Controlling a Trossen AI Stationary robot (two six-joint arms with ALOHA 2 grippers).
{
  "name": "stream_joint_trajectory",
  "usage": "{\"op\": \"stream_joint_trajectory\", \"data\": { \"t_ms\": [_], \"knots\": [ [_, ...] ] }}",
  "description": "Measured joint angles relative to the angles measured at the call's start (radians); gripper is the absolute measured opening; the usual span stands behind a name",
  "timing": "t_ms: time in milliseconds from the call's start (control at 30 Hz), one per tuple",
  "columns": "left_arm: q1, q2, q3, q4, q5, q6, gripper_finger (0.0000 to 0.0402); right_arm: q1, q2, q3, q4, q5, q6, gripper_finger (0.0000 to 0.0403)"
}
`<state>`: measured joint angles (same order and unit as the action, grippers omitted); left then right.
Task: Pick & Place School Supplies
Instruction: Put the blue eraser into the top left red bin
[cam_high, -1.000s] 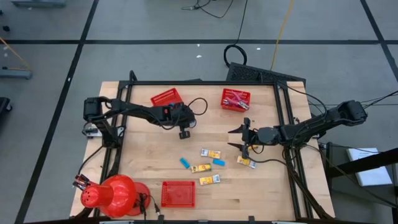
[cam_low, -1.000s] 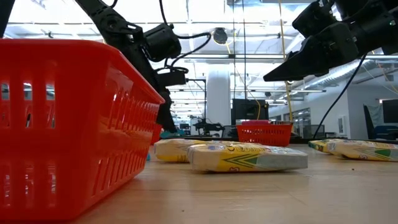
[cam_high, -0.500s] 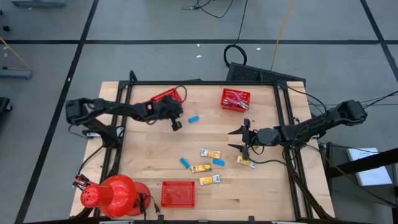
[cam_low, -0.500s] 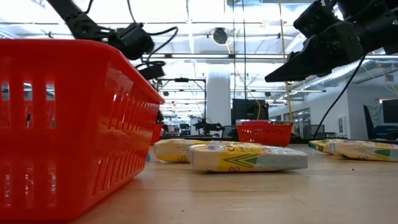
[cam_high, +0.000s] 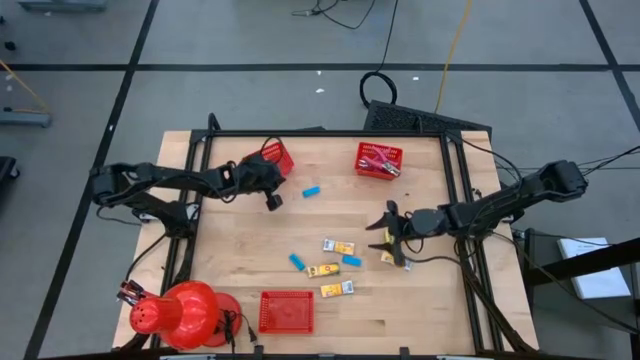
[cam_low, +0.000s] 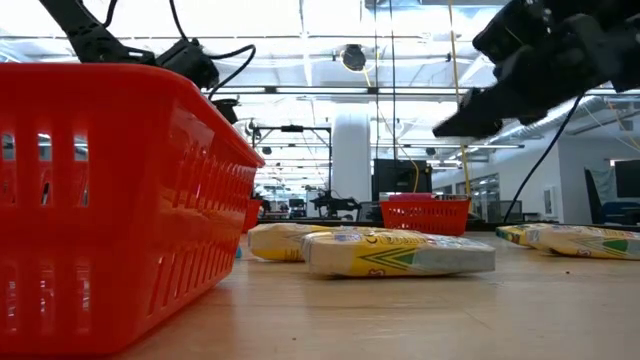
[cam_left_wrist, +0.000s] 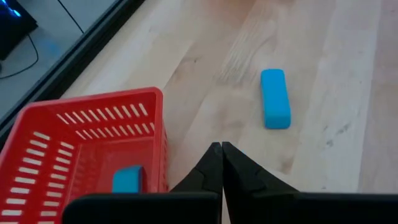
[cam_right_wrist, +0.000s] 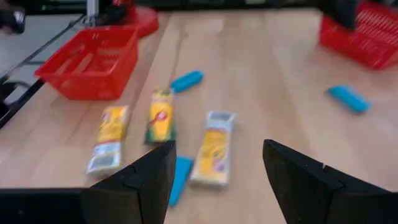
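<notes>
One yellow packet (cam_high: 396, 260) lies just beside the right claw (cam_high: 389, 235) — toward the counter's (cam_high: 420, 310) near edge, its long axis slanted. That claw is spread wide, empty; the left claw (cam_left_wrist: 221, 167), pinched closed on nothing, is well apart.

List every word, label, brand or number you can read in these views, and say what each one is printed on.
No text can be read in any view.
Yellow packets: printed graphics and a dark logo patch, too blurred to read.
Nearest packet in the low view: green arrow-like marks only, no legible letters.
Blue blocks: no visible markings.
Red baskets: no visible label.
</notes>
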<state>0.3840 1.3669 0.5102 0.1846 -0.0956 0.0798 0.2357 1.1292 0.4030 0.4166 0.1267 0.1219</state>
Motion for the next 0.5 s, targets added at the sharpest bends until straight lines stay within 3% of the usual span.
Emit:
{"op": "stream_joint_trajectory", "data": {
  "t_ms": [267, 500],
  "knots": [
    [0.000, -0.001, 0.000, 0.037, 0.030, 0.016, 0.0001, 0.104, 0.224, 0.106, -0.013, 0.052, 0.046, 0.0231],
    [-0.008, 0.013, 0.003, 0.124, 0.140, -0.027, 0.0000, 0.079, 0.329, 0.200, -0.045, 0.059, -0.006, 0.0231]
  ]
}}
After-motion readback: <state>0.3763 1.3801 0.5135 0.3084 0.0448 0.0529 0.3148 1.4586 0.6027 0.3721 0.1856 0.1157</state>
